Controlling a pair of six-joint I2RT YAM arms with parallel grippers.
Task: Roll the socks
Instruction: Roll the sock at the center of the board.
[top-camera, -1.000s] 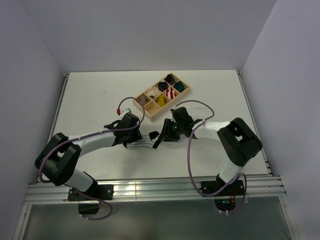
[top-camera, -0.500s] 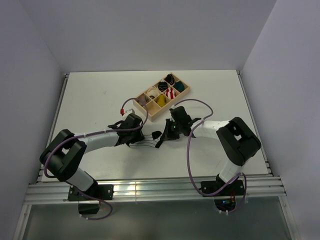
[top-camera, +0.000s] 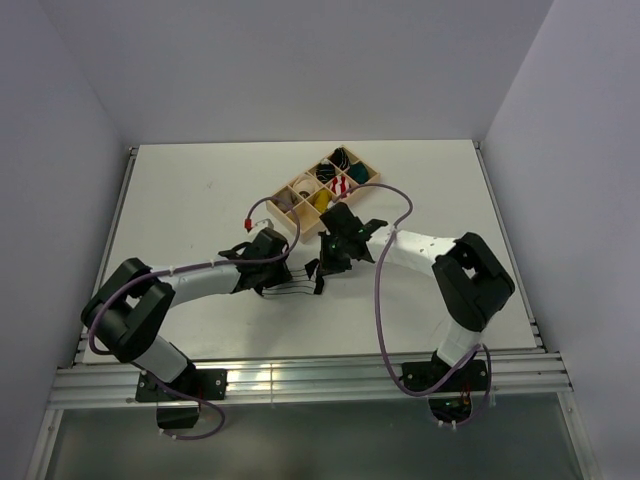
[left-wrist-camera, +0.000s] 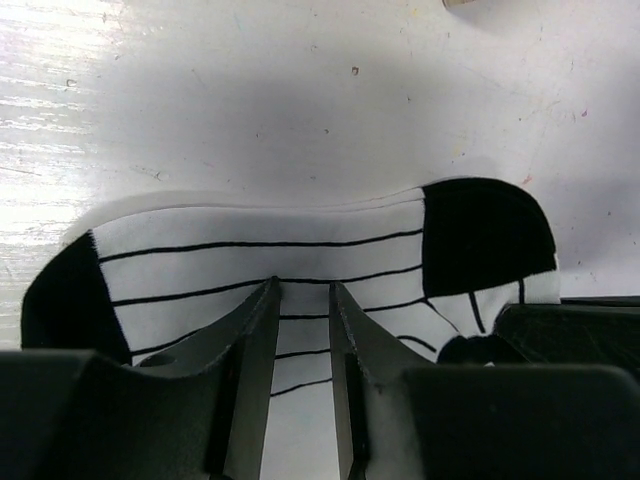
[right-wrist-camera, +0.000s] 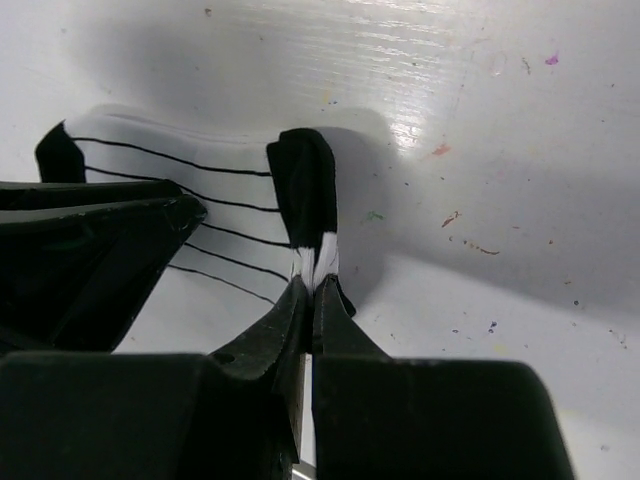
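Two arms are working over the white table (top-camera: 180, 200), and both are meeting on one sock (left-wrist-camera: 250, 260), white with thin black stripes and two black ends, which is lying flat between them just in front of the one wooden tray (top-camera: 374, 180). The left gripper (left-wrist-camera: 300, 300) is pressing down on the sock's middle, its two fingers (left-wrist-camera: 262, 330) standing a narrow way apart with striped fabric showing flat in the gap, so it is pinning the sock rather than pinching it. The right gripper (right-wrist-camera: 308, 285) is clamping tight on one black end, which is folding up and over the striped part, a sliver of white cloth squeezed between its tips. In the tray, two rows of compartments are showing four clear bundles: one teal (top-camera: 360, 174), one red-and-white (top-camera: 341, 186), one yellow (top-camera: 321, 201), one black-and-white (top-camera: 341, 157). The remaining compartments are too small to make out.
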